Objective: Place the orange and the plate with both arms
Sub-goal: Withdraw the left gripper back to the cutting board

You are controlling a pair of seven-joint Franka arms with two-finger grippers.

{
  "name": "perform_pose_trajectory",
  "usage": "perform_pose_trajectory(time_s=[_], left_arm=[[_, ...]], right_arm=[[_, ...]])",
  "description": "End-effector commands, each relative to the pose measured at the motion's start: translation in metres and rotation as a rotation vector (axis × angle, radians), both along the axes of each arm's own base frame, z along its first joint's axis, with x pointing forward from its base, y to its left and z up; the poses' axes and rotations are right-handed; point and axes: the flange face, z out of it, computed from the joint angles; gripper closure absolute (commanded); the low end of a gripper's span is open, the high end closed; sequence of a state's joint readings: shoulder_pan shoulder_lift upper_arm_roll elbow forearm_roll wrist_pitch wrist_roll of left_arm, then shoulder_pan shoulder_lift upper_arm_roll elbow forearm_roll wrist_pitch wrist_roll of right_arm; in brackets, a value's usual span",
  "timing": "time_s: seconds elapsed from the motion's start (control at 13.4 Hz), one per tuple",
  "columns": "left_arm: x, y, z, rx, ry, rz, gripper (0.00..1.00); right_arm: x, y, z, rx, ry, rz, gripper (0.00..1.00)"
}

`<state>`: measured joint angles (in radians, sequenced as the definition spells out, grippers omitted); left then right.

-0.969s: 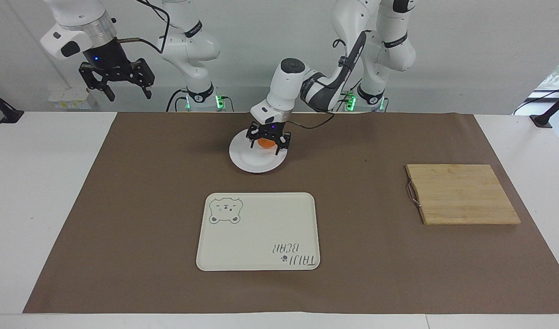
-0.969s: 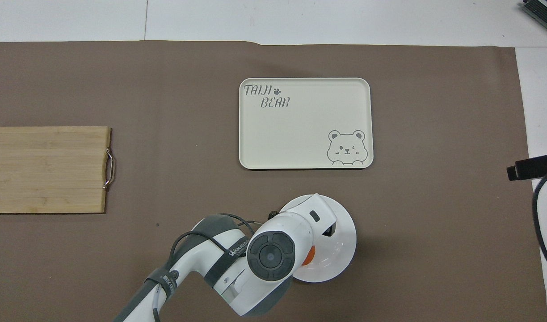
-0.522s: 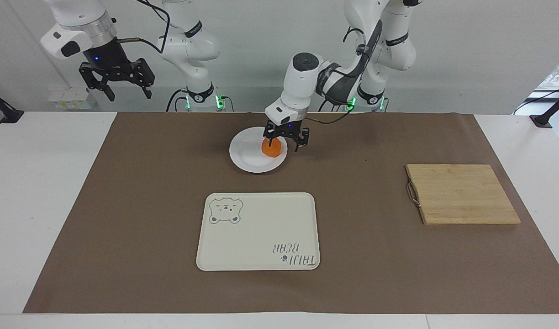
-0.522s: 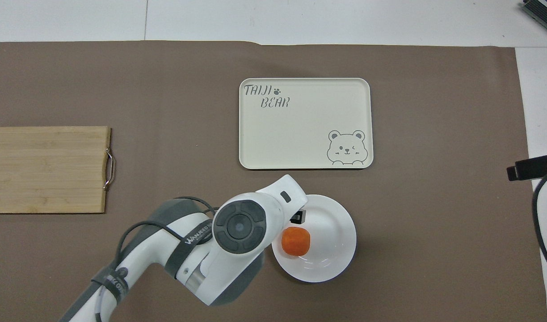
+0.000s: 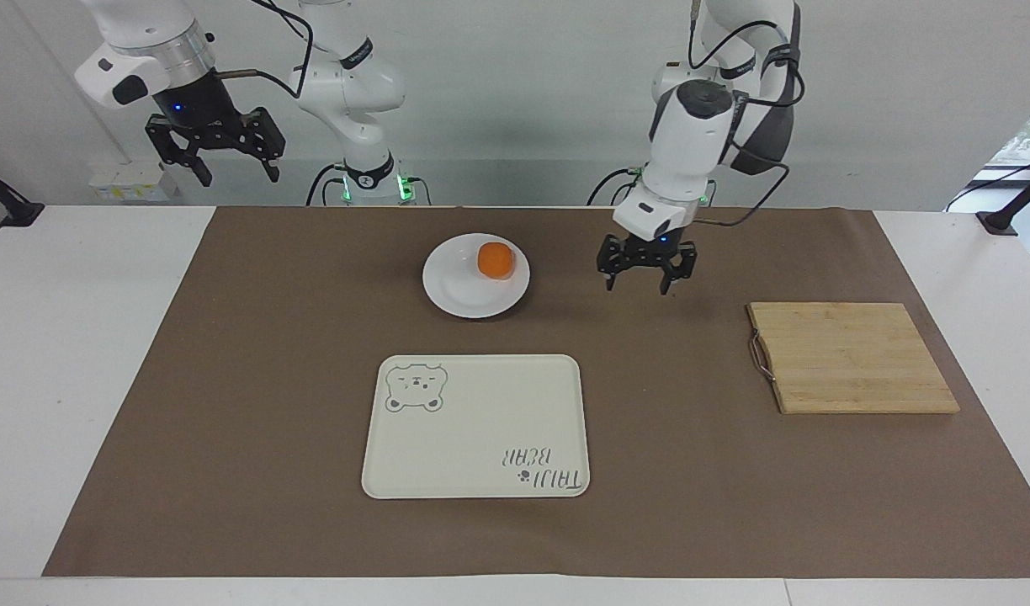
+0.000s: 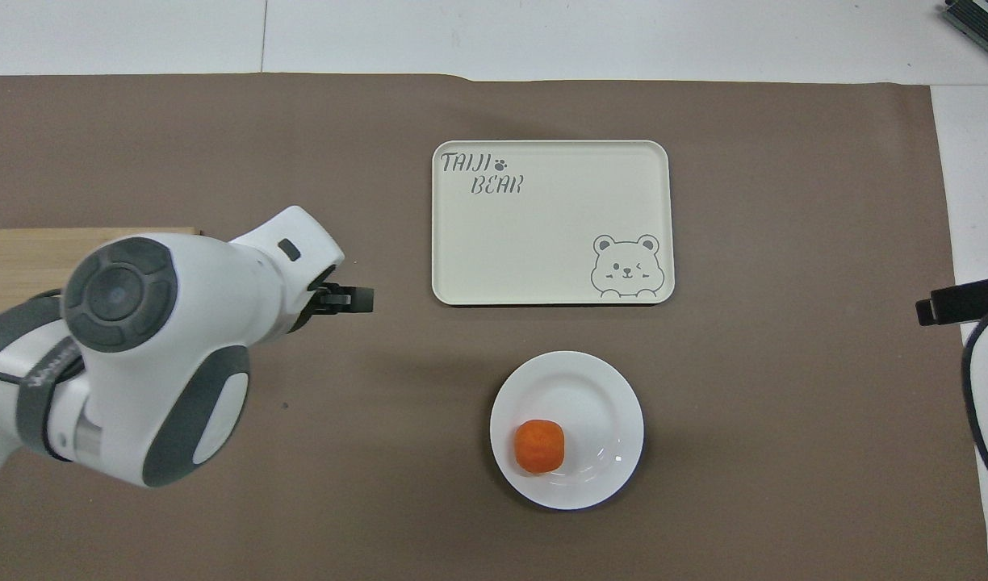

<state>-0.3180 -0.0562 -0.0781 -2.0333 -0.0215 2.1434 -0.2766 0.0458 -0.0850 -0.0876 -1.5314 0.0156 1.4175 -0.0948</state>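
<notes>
On the round glossy white plate (image 5: 469, 290), toward the edge nearest the robots, sits the small round bright-orange fruit (image 5: 496, 259), free of any grip. You can count that part as done: the orange rests in the shallow dish and nothing touches it. What looks left to you is the plate itself. It lies on the brown paper mat (image 5: 229, 379), nearer to the robots than the cream rectangular tray with the bear drawing (image 5: 473, 421), and that tray holds nothing, so moving the loaded plate onto it is probably the remaining step, likely for the right arm.

The left tool (image 5: 645, 268) hangs well above bare mat between the plate and the pale wooden cutting board with a metal handle (image 5: 852, 358), its two black fingers spread apart and holding nothing. The right tool (image 5: 215, 150) waits raised above its own end of the counter (image 5: 77, 353), fingers also spread and empty.

Note the surfaces before you go on. The plate is slick and hard with a thin raised rim, so a pinch there offers little purchase, and the orange is round enough to roll if the dish tips. The tray is smooth, with a low lip and rounded corners. The mat is matte and flat, and the board shows straight bamboo-like grain.
</notes>
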Motion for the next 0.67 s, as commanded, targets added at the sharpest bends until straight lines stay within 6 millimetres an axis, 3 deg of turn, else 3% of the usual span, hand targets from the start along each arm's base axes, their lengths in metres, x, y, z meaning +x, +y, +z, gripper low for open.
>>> perform_pose_trajectory(time_s=[0.0, 0.22, 0.37, 0.45, 0.6], left_arm=[[0.016, 0.066, 0.035, 0.055, -0.026, -0.029, 0.0], [0.039, 0.13, 0.097, 0.094, -0.032, -0.066, 0.0], [0.042, 0.167, 0.136, 0.104, -0.05, -0.054, 0.0], [0.044, 0.18, 0.151, 0.107, -0.047, -0.041, 0.0], [0.053, 0.188, 0.169, 0.098, 0.015, -0.027, 0.0]], right_arm=[[-0.003, 0.0, 0.003, 0.016, -0.005, -0.014, 0.0], [-0.003, 0.0, 0.003, 0.016, -0.005, -0.014, 0.0], [-0.003, 0.0, 0.003, 0.016, -0.005, -0.014, 0.0], [-0.003, 0.0, 0.003, 0.016, -0.005, -0.014, 0.0], [-0.003, -0.002, 0.003, 0.017, -0.005, -0.019, 0.0]])
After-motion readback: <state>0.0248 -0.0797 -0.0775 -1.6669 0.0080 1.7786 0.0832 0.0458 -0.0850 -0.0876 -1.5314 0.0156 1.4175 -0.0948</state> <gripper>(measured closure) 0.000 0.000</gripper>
